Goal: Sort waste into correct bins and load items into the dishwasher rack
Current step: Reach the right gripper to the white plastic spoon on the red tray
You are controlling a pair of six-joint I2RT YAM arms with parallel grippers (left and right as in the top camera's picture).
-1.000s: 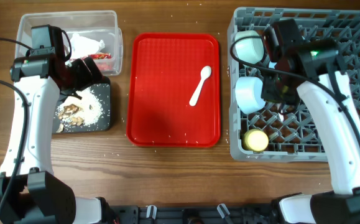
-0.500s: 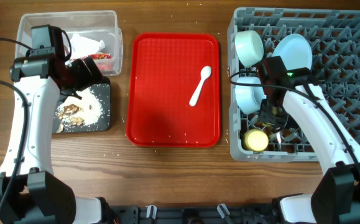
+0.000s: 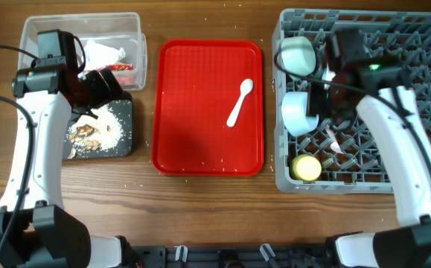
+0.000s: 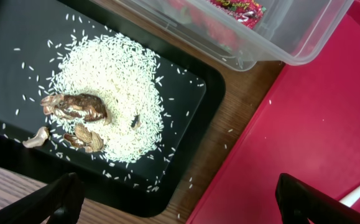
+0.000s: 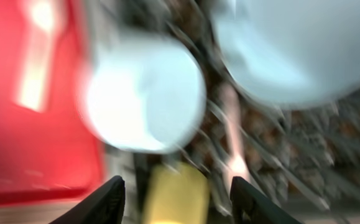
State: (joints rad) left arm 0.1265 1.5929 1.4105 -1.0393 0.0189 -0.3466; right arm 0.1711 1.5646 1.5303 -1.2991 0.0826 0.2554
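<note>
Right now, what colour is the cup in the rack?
The cup is yellow; the overhead view shows it best.

Motion blur is smearing the whole right wrist view, leaving a bowl (image 5: 143,102), the cup (image 5: 176,193) and the spoon (image 5: 33,56) as soft blobs. Overhead, the right arm (image 3: 397,126) is covering part of the rack (image 3: 423,37), and the left arm (image 3: 40,149) is hiding a corner of the tub (image 3: 139,52).

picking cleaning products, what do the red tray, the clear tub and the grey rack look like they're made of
Red tray: likely moulded plastic, smooth with a soft sheen and a raised rim.
Clear tub: thin transparent plastic, glossy; the wrapper shows through its wall.
Grey rack: probably rigid plastic with a matte finish, moulded in one piece as lattice and pegs.
</note>
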